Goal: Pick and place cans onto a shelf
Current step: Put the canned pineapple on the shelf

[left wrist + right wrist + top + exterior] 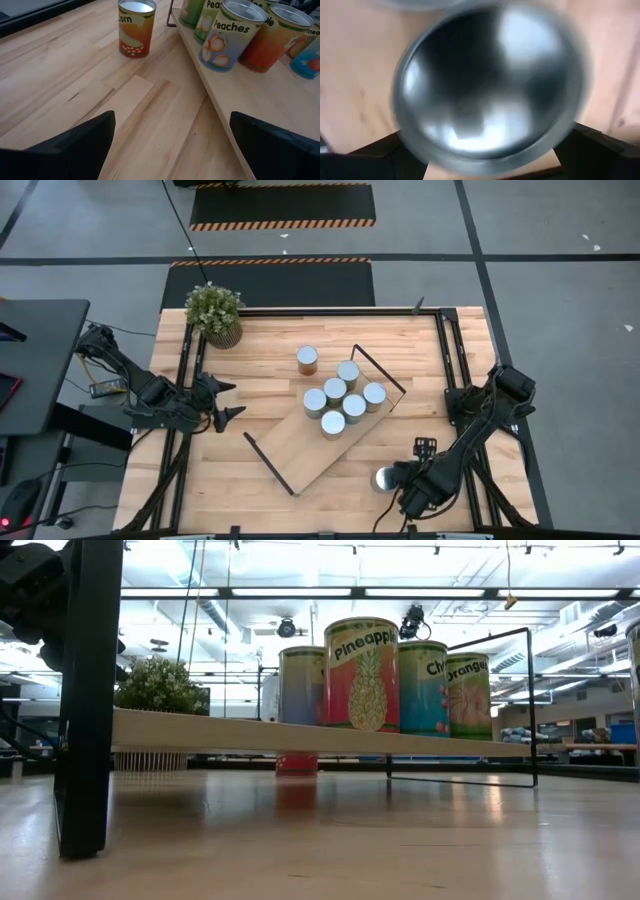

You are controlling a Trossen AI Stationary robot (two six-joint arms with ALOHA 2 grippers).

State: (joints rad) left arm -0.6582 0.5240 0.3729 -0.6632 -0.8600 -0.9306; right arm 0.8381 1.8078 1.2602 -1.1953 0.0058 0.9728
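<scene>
Filling the right wrist view, a silvery can top (487, 82) sits beneath the open right gripper (392, 480) at the shelf's (300, 445) four o'clock, while six cans (336, 390) stand there and the left gripper (228, 400) gapes.

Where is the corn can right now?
In the high view, the orange-labelled corn can stands on the wooden tabletop, just off the light-wood shelf, right of the potted plant.

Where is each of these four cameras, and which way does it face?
High: overhead, straight down on both arms, shelf, plant.
Low: tabletop height, looking level under the shelf; no arm clearly seen.
Left wrist: past its open fingers toward corn can.
Right wrist: tight against a can top.
Shared: high and left wrist both show the corn can.
</scene>
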